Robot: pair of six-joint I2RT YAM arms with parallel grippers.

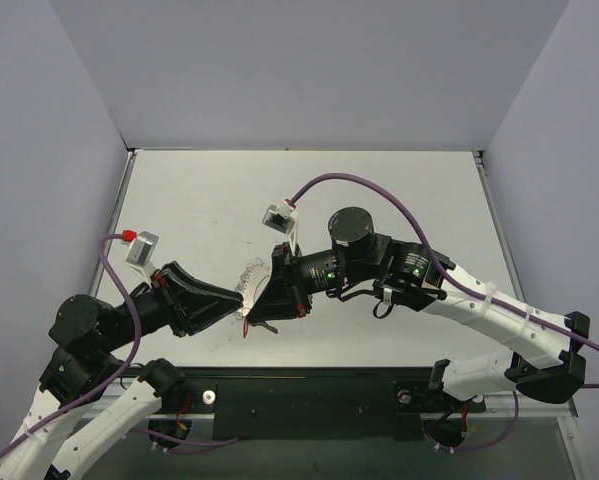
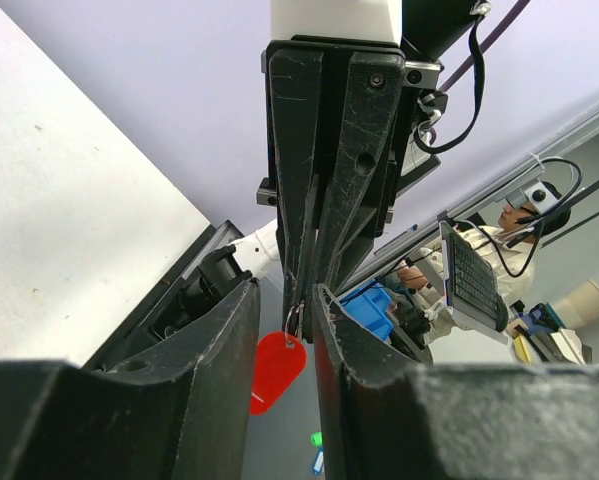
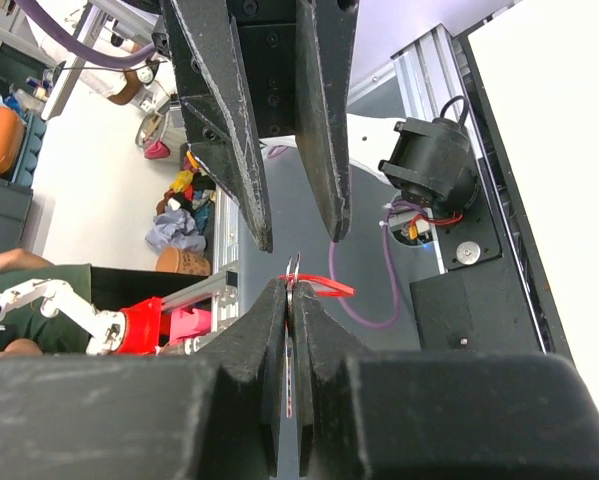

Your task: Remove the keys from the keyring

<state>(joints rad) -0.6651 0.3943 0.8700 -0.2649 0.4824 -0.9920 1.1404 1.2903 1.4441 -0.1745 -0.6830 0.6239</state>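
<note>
Key [image 2: 276,370], smooth red teardrop, on wire keyring [image 2: 293,322]

Overhead cam; wrist cams @ keyring [image 2: 293,322]

overall light: bright, even, diffuse, from above; no hard shadows.
table [image 1: 399,200]: near white in the top view, close to blown out; fully white in the right wrist view.
walls [image 1: 309,70]: flat pale lilac, dimmer at the left.
shadows: faint, soft grey smudges on the table.
left gripper [image 2: 286,290]: black, underexposed, scuffs catching light, soft toward the bottom edge.
right gripper [image 3: 290,290]: dark, slightly blurred near the lens.
key [image 2: 276,370]: saturated red, fairly sharp.
keyring [image 2: 293,322]: thin bright glint.
background: fairly sharp behind both wrist views.
distortion: wide-angle stretch along the wrist views' lower edges.
</note>
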